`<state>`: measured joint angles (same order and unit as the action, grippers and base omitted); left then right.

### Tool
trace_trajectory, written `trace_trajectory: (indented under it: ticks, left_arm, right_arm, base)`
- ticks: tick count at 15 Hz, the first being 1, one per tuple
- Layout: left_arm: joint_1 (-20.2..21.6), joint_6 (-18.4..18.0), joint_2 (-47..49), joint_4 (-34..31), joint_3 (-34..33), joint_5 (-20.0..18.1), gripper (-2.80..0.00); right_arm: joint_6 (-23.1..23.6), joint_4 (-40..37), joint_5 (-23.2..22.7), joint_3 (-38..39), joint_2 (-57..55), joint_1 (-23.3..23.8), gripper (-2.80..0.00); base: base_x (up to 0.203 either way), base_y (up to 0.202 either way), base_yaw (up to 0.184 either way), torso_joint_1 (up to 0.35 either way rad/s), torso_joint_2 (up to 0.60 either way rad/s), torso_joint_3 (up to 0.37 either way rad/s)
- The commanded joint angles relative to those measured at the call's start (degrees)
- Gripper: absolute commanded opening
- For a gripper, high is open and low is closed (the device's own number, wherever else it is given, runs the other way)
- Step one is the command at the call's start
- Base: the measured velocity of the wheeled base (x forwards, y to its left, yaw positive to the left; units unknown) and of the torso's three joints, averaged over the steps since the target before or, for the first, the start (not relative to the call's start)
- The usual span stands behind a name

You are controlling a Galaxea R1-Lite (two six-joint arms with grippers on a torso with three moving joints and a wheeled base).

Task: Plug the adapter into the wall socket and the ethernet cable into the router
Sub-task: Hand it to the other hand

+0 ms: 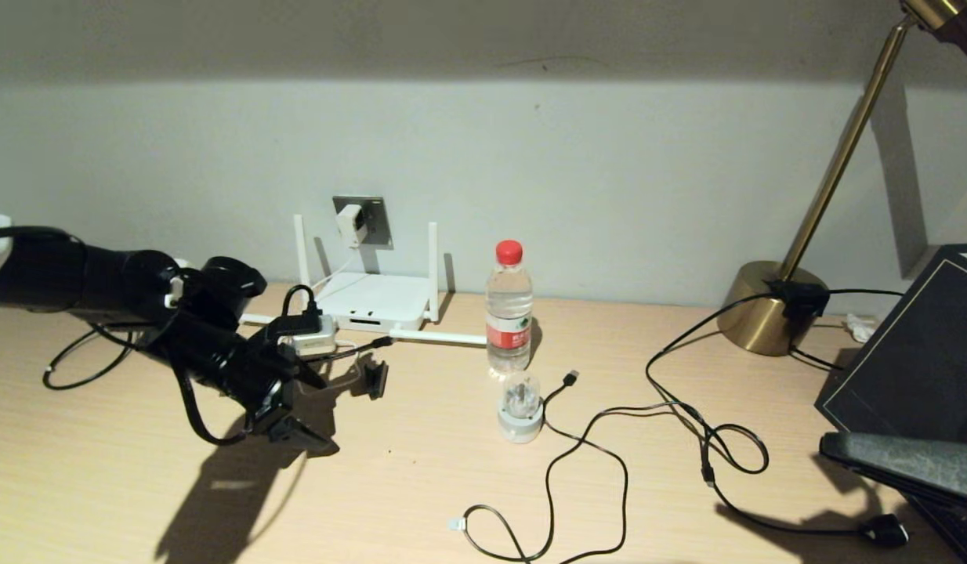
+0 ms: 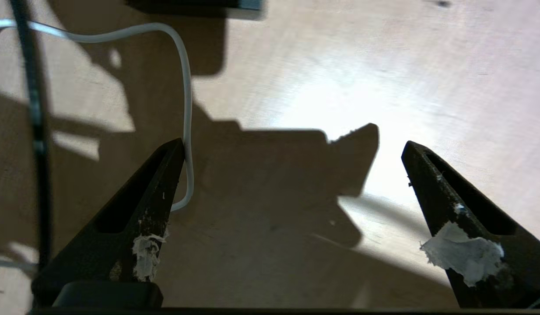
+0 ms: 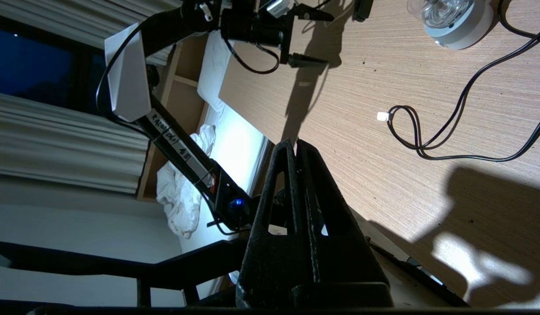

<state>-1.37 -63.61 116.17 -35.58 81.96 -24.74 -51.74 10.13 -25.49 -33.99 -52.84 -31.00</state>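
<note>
A pale wooden desk (image 1: 421,486) is standing against a grey wall, with a brass lamp (image 1: 773,305) at the right. The adapter (image 1: 350,223) is sitting plugged into the wall socket (image 1: 374,219), its thin white cord dropping toward the router (image 1: 371,304), which is lying flat just below the socket with two antennas upright and two lying on the desk. A water bottle (image 1: 508,309) is standing just right of the router.

The left gripper (image 1: 315,415) is hovering low over the desk in front of the router's left end, its jaws spread wide and holding nothing; in the left wrist view one fingertip (image 2: 165,170) is lying right beside a loop of the white cord (image 2: 187,113), contact unclear. The ethernet cable (image 1: 358,348) is trailing across the desk beside this gripper, its connector pointing toward the router.

The right gripper (image 3: 296,146) is hanging over the desk's near edge, jaws pressed together, gripping nothing.
</note>
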Motion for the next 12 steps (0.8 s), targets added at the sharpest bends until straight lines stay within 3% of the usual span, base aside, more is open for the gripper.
trace_trajectory:
  ticks: [1,7,10,12]
  left_arm:
    - [0.0,-0.4,-4.9,-2.8,-2.7,-0.2,0.0]
    - [0.1,-2.1,-18.3,-14.5,-13.4,-3.0,0.0]
    - [0.5,-3.6,-24.8,-15.8,-20.8,-3.4,0.0]
    - [0.8,-3.7,-24.3,-12.3,-21.5,-3.6,0.0]
  right_arm:
    - [-0.3,0.0,-0.2,0.1,1.1,0.0,-2.8]
    - [-0.6,-0.2,-0.2,0.3,3.8,0.0,-2.8]
    - [-0.7,-1.4,-0.2,0.2,5.2,0.0,-2.8]
    - [-0.7,-1.7,-0.2,0.1,5.6,0.0,-2.8]
  base:
    - [0.0,0.0,0.0,0.0,0.0,0.0]
    - [0.0,0.0,0.0,0.0,0.0,0.0]
    - [0.0,0.0,0.0,0.0,0.0,0.0]
    - [0.0,0.0,0.0,0.0,0.0,0.0]
